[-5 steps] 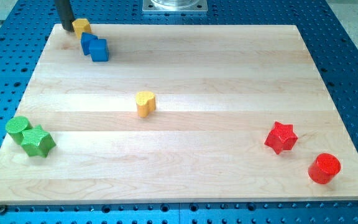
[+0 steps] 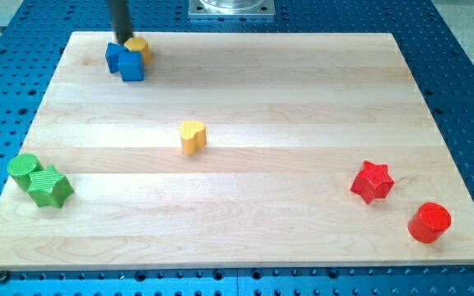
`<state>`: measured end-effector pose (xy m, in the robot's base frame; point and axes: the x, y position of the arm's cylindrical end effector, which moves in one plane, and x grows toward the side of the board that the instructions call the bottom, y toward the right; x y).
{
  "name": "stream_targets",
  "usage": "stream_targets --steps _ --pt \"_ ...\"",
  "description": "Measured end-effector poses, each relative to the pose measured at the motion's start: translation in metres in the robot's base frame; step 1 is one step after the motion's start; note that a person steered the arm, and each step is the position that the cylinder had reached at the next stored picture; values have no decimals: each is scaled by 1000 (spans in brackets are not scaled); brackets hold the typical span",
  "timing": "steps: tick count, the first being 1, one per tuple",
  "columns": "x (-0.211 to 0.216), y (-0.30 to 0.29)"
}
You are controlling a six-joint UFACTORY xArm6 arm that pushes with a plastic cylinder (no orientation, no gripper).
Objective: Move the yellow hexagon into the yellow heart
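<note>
The yellow hexagon (image 2: 139, 48) sits near the board's top left, touching two blue blocks (image 2: 124, 62) just below and left of it. My tip (image 2: 123, 41) stands right against the hexagon's left side, above the blue blocks. The yellow heart (image 2: 192, 136) lies near the board's middle, well below and right of the hexagon.
A green cylinder (image 2: 23, 168) and a green star-like block (image 2: 50, 187) touch at the left edge. A red star (image 2: 373, 181) and a red cylinder (image 2: 429, 222) sit at the lower right. A metal mount (image 2: 231, 7) is at the view's top.
My tip has moved right along the top edge and pushed the yellow hexagon right, from above-left of the blue blocks to their upper right.
</note>
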<state>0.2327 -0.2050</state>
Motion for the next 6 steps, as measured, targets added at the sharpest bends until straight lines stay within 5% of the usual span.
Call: stream_targets --steps 2,3,4,6 --pt "54 126" --pt "101 130" --pt "70 158" --pt "158 148"
